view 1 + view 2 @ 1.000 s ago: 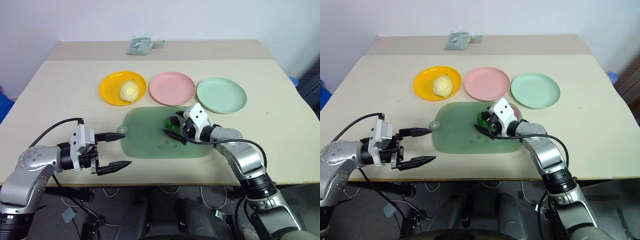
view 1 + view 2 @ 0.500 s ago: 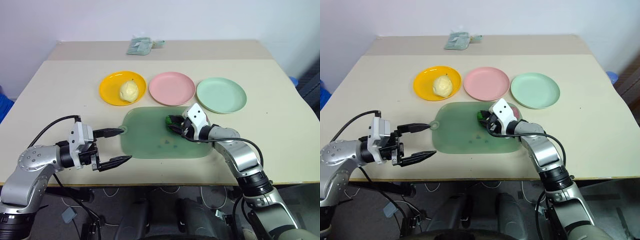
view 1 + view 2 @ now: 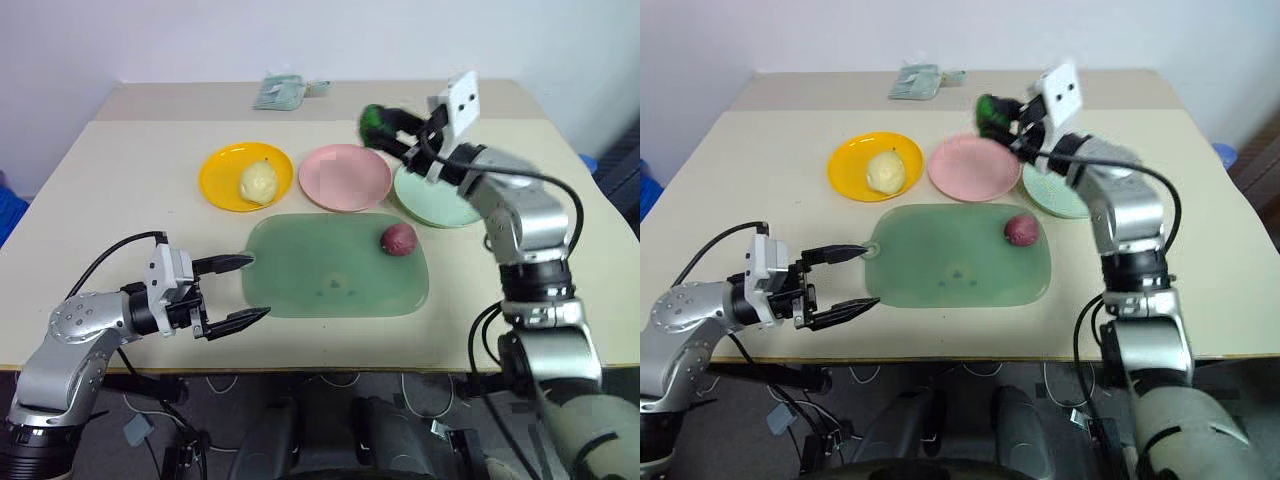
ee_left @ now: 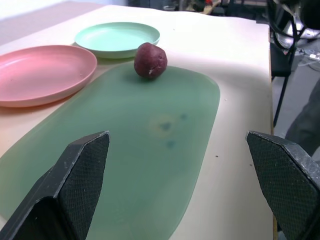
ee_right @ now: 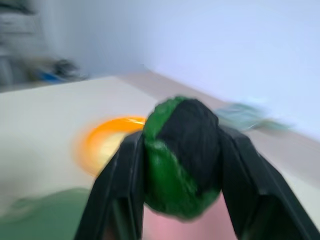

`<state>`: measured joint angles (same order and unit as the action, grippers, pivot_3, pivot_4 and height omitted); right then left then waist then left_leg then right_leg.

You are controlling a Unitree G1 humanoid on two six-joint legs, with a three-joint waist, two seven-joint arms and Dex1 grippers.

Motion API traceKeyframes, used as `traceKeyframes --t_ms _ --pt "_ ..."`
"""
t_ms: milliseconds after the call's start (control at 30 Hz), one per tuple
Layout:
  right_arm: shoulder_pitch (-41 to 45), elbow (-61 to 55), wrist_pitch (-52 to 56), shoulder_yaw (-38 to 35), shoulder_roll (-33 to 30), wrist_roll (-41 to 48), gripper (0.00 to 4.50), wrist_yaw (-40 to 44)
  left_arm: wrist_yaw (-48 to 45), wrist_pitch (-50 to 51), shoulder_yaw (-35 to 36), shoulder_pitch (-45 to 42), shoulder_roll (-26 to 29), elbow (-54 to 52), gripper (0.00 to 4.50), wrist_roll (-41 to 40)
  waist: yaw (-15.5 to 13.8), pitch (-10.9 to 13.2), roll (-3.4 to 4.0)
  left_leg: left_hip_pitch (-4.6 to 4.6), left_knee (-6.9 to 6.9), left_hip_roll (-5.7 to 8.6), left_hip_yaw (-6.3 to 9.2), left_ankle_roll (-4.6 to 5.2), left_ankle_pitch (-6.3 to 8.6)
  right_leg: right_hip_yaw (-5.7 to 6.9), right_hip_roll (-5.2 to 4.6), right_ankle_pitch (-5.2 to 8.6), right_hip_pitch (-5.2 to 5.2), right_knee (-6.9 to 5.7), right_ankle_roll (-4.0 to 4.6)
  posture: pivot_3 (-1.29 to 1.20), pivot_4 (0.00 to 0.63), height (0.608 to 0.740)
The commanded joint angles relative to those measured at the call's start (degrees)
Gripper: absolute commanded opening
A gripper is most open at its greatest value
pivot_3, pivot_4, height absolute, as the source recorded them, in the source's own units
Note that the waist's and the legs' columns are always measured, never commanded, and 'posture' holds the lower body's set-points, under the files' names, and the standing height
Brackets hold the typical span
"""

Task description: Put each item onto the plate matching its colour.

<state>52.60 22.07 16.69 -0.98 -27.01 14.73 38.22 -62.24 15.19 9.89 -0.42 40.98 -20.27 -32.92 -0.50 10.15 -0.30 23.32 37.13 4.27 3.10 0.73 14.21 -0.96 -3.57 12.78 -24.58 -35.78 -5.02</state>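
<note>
Up over the pink plate point(image 3: 345, 177), right gripper point(image 3: 392, 134) has the green lump point(image 3: 373, 121) clamped; left gripper point(image 3: 243, 290) gapes near the table's front edge, nothing in it.

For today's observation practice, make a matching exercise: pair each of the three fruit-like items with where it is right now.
Items:
1. yellow item
2. green item
3. red-purple item

Places:
A. on the dark green mat
B. held in the right pincer, above the table
C. on the orange-yellow plate

Pairs: 1-C, 2-B, 3-A
</note>
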Motion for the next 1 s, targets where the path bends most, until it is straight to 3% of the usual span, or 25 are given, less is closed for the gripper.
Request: traceKeyframes --t_ms 33,167,200,267,333,367,500,667,800,1000 --pt "5.8 21.1 -13.4 0.0 -2.1 -6.4 1.45 -1.3 1.0 -1.3 0.2 -0.7 -0.3 -1.0 4.5 0.6 0.1 0.0 0.0 0.01 -0.01 0.0 -0.02 0.0 0.0 -0.01 0.0 0.0 -0.01 0.01 0.0 0.0 0.15 0.74" --pt "11.3 38.8 -22.2 0.4 -2.2 -10.9 1.45 -3.8 2.1 -1.3 0.4 -0.1 -0.4 -1.9 4.5 0.7 1.4 0.1 0.11 0.04 -0.17 -0.01 -0.05 -0.01 -0.01 -0.06 0.01 -0.01 -0.11 0.01 -0.01 0.0 0.15 0.74" --pt "11.9 41.8 -23.8 0.6 -2.2 -12.0 2.45 -4.7 2.4 -1.3 0.5 0.1 -0.4 -2.2 4.5 0.7 1.7 0.1 0.12 0.04 -0.2 -0.01 -0.06 -0.01 -0.01 -0.06 0.01 -0.02 -0.13 0.0 -0.02 0.0 0.15 0.74" --pt "12.8 46.2 -25.3 0.3 -1.9 -13.2 3.2 -6.1 2.9 -1.1 0.6 0.5 -0.4 -2.7 4.5 0.6 2.1 0.1 0.12 0.03 -0.24 -0.02 -0.09 -0.01 -0.01 -0.11 0.03 -0.07 -0.16 -0.01 -0.12 0.0 0.15 0.74" --pt "13.2 48.3 -26.3 0.1 -1.7 -14.0 4.29 -6.4 3.2 -1.0 0.8 0.7 -0.3 -3.0 4.5 0.5 2.2 0.1 0.14 0.03 -0.25 -0.03 -0.08 -0.02 -0.02 -0.11 0.04 -0.08 -0.17 -0.02 -0.13 0.0 0.15 0.74" --pt "13.4 48.9 -26.8 0.0 -1.6 -14.4 4.4 -6.5 3.3 -1.0 0.9 0.8 -0.2 -3.1 4.5 0.5 2.3 0.1 0.14 0.03 -0.24 -0.02 -0.08 -0.02 -0.02 -0.11 0.04 -0.08 -0.17 -0.03 -0.13 0.0 0.15 0.74" --pt "13.3 48.6 -27.8 -1.3 -1.8 -14.0 4.4 -5.9 3.8 -1.1 1.0 1.1 -0.1 -3.1 4.5 0.5 2.5 0.1 0.15 0.03 -0.21 -0.02 -0.08 -0.02 -0.02 -0.11 0.03 -0.08 -0.16 -0.06 -0.14 0.0 0.15 0.74" --pt "10.3 40.0 -22.9 -4.8 -3.0 -8.4 4.4 4.9 3.4 -1.4 0.4 1.1 -0.3 -2.6 4.5 0.4 2.5 0.1 0.2 0.03 -0.2 -0.02 -0.07 -0.01 -0.01 -0.11 0.03 -0.08 -0.16 -0.06 -0.14 0.0 0.15 0.74" --pt "-0.7 16.2 -9.0 -5.9 -4.4 -1.4 4.4 11.7 2.5 -1.9 -0.9 -0.2 -0.8 -1.2 4.5 0.7 1.8 0.1 0.2 0.03 -0.19 -0.02 -0.03 0.0 0.0 -0.09 0.03 -0.08 -0.15 -0.08 -0.15 0.0 0.15 0.74" --pt "-16.6 -12.2 8.9 -6.0 -6.7 4.9 4.4 11.6 0.9 -2.3 -2.5 -3.2 -1.1 1.5 4.5 1.1 1.1 0.1 0.22 0.04 -0.05 -0.02 -0.01 0.01 0.0 -0.1 0.01 -0.08 -0.12 -0.15 -0.15 0.0 0.15 0.74"
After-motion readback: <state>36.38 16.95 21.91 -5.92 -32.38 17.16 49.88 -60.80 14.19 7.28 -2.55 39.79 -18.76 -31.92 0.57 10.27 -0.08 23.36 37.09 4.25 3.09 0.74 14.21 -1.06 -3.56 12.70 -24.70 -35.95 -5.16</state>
